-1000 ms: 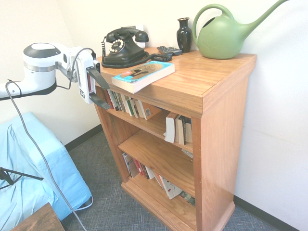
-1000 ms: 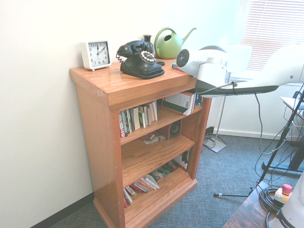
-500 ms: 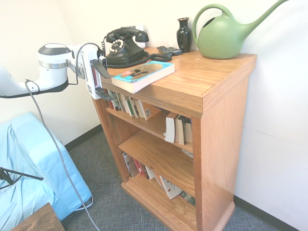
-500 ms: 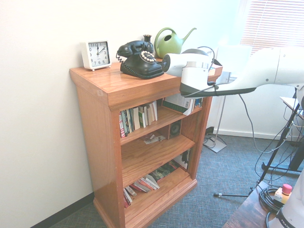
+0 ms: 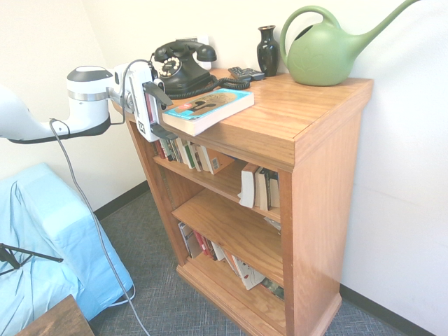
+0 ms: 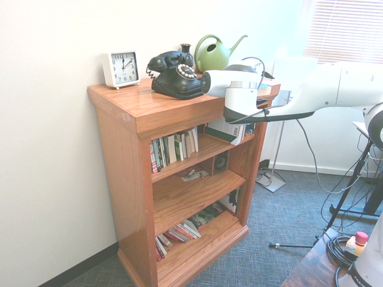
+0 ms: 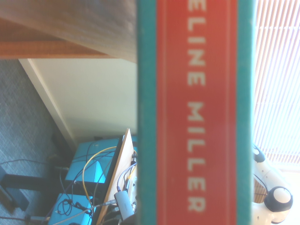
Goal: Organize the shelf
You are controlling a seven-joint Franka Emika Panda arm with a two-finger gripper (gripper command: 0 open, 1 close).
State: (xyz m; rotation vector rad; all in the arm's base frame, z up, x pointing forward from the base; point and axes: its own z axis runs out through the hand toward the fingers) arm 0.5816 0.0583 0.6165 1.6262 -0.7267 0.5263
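Bookcase (image 5: 322,210): orange-brown oak, thick overhanging top, books on inner shelves
Bookcase place: beside the claw (image 5: 164,113), under the rotary telephone (image 5: 180,68)
Claw: fingers wide apart, near the bookcase's top

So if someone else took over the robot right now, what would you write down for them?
Gripper: open, at the near end of the blue paperback, one finger above its level and one below; no grip visible.
Shelf: paperback lying flat on top, with the telephone and watering can; other books stand or lean inside.
Done: nothing placed yet; some books were already inside.
Left: probably grip the paperback and put it in with the others.
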